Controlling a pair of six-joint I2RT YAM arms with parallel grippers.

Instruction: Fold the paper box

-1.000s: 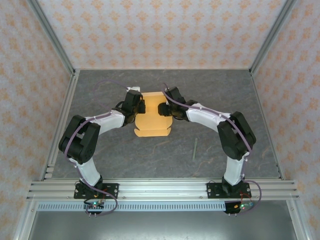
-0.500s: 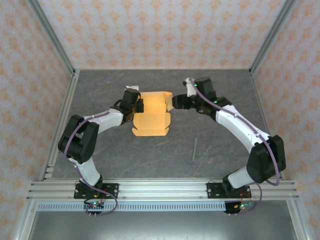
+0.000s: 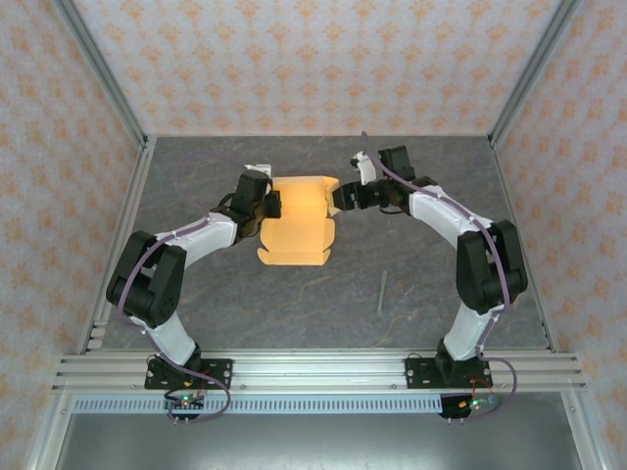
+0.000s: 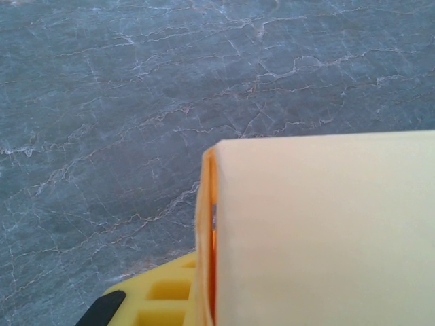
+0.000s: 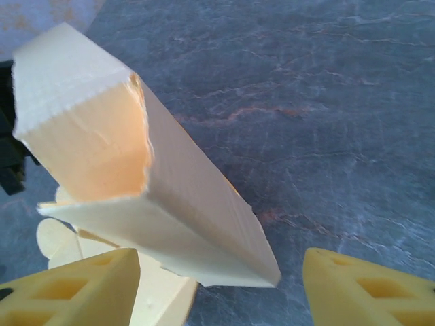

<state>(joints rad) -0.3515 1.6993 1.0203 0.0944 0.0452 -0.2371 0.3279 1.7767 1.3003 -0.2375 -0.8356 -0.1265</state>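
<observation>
the right tool [image 3: 344, 199] has let go and drawn back just beside the paper box [image 3: 297, 220], which sits part-folded on the surface [image 3: 421, 264], its left wall clenched in the left tool [image 3: 267, 204]

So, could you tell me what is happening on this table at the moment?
Two robot arms are folding the paper box, a tan card sheet partly folded on the table. The left gripper is shut on its left edge. The right gripper sits at its right side, jaws open, with a raised wall ahead of them, not gripped. A thin stick lies apart, nearer the right arm's base.
</observation>
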